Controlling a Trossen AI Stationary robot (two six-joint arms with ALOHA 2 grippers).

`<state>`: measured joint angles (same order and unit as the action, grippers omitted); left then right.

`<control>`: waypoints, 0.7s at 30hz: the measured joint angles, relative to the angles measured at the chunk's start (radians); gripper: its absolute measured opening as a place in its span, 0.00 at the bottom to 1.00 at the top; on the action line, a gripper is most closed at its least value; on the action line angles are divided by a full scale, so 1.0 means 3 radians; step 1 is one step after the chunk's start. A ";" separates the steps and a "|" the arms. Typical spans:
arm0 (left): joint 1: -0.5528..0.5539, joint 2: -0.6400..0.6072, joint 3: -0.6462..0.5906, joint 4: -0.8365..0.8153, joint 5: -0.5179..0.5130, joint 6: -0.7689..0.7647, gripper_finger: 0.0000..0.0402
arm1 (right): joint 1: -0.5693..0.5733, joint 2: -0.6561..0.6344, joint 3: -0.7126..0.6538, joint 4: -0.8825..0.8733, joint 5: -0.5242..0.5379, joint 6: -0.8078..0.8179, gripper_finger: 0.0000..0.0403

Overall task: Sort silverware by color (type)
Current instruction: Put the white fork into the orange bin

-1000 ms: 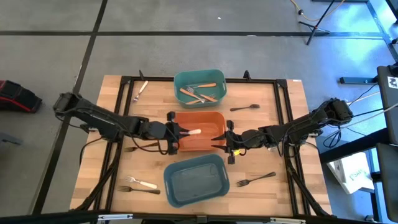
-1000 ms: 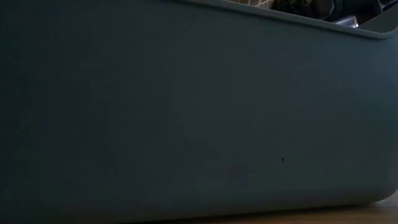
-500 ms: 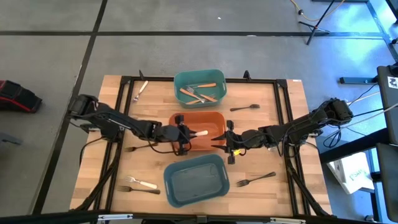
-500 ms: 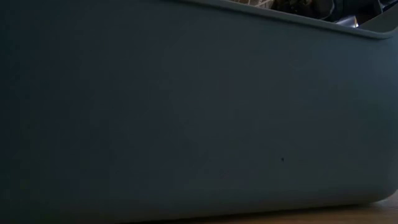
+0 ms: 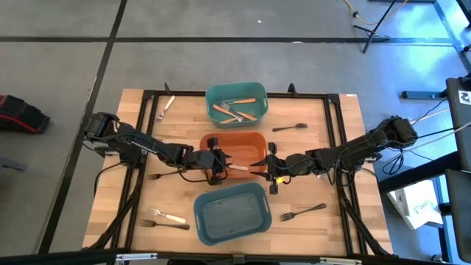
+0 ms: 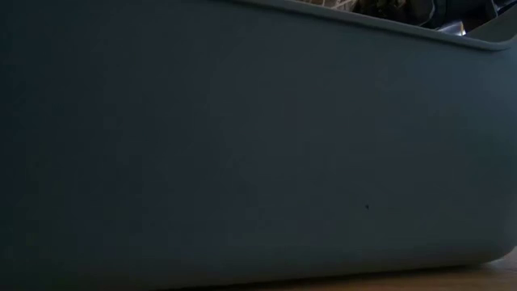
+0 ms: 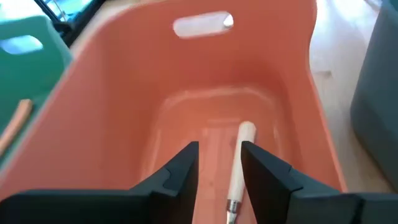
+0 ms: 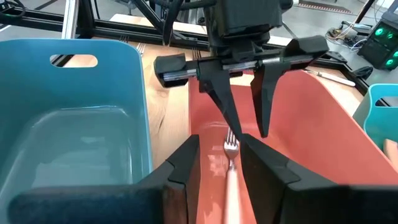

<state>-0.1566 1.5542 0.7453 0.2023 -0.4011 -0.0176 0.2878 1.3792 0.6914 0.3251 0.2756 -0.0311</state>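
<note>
The cream fork (image 5: 237, 168) is now let go by the left gripper (image 5: 225, 166), whose fingers are parted, and is seen lying in the orange bin (image 5: 254, 140) at the frame's middle, so one more fork is sorted, while the right gripper (image 5: 259, 165) waits half open and empty.

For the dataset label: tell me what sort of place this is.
Probably a robotics lab or workshop, not a kitchen: a wooden table in a black metal frame stands on bare grey concrete floor, with a tripod stand and loose cables nearby.
</note>
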 joint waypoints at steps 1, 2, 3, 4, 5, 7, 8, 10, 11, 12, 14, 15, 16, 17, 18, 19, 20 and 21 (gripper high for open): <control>0.0000 -0.0060 0.0000 -0.0020 0.0002 0.0003 0.29 | 0.0000 0.0000 0.0000 -0.0004 0.0000 0.0001 0.25; -0.0001 -0.0140 0.0001 -0.0061 0.0001 0.0003 0.29 | 0.0000 0.0000 0.0000 -0.0011 0.0000 0.0001 0.25; -0.0005 -0.0234 0.0002 -0.0141 0.0001 0.0004 0.29 | 0.0000 0.0000 0.0000 -0.0017 0.0000 0.0001 0.25; -0.0009 -0.0343 0.0002 -0.0243 -0.0003 0.0005 0.29 | 0.0000 0.0000 0.0000 -0.0017 0.0000 0.0000 0.25; -0.0012 -0.0456 0.0002 -0.0334 -0.0020 0.0005 0.29 | 0.0000 0.0000 0.0000 -0.0017 0.0000 0.0001 0.25; -0.0011 -0.0728 0.0002 -0.0546 -0.0079 0.0007 0.29 | 0.0000 0.0000 0.0000 -0.0019 0.0000 0.0001 0.25; -0.0011 -0.0873 0.0002 -0.0657 -0.0134 0.0007 0.29 | 0.0000 0.0000 0.0000 -0.0018 0.0000 0.0001 0.25; -0.0007 -0.1181 0.0006 -0.0862 -0.0292 0.0008 0.29 | 0.0000 0.0000 0.0000 -0.0017 0.0000 0.0001 0.25; 0.0001 -0.1336 0.0006 -0.0990 -0.0390 0.0008 0.29 | 0.0000 0.0000 0.0000 -0.0017 0.0000 0.0001 0.25; 0.0015 -0.1486 0.0006 -0.1117 -0.0512 0.0009 0.29 | 0.0000 0.0000 0.0000 -0.0017 0.0001 0.0001 0.25; 0.0069 -0.1758 0.0006 -0.1323 -0.0801 0.0012 0.29 | 0.0000 0.0000 0.0000 -0.0016 0.0000 0.0001 0.25; 0.0110 -0.1886 0.0006 -0.1450 -0.0960 0.0011 0.29 | 0.0000 0.0000 0.0000 -0.0012 0.0001 0.0001 0.25; 0.0165 -0.1991 0.0006 -0.1558 -0.1117 0.0009 0.29 | 0.0000 0.0000 0.0000 -0.0006 0.0000 0.0001 0.25; 0.0231 -0.2086 0.0006 -0.1651 -0.1248 0.0003 0.29 | 0.0000 0.0000 0.0000 -0.0006 0.0001 0.0001 0.25; 0.0315 -0.2157 0.0006 -0.1757 -0.1350 -0.0014 0.29 | 0.0000 0.0000 0.0000 -0.0006 0.0001 0.0001 0.25; 0.0420 -0.2215 0.0006 -0.1845 -0.1413 -0.0024 0.29 | 0.0000 0.0000 0.0000 -0.0007 0.0001 0.0001 0.25; 0.0537 -0.2262 0.0006 -0.1905 -0.1434 -0.0044 0.29 | 0.0000 0.0000 0.0000 -0.0005 0.0001 0.0001 0.25; 0.0666 -0.2299 0.0006 -0.1962 -0.1420 -0.0078 0.29 | 0.0000 0.0000 0.0000 0.0001 0.0001 0.0001 0.25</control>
<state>0.0431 0.8646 0.7471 -0.3861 -0.8272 -0.0409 0.2878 1.3792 0.6914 0.3252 0.2760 -0.0307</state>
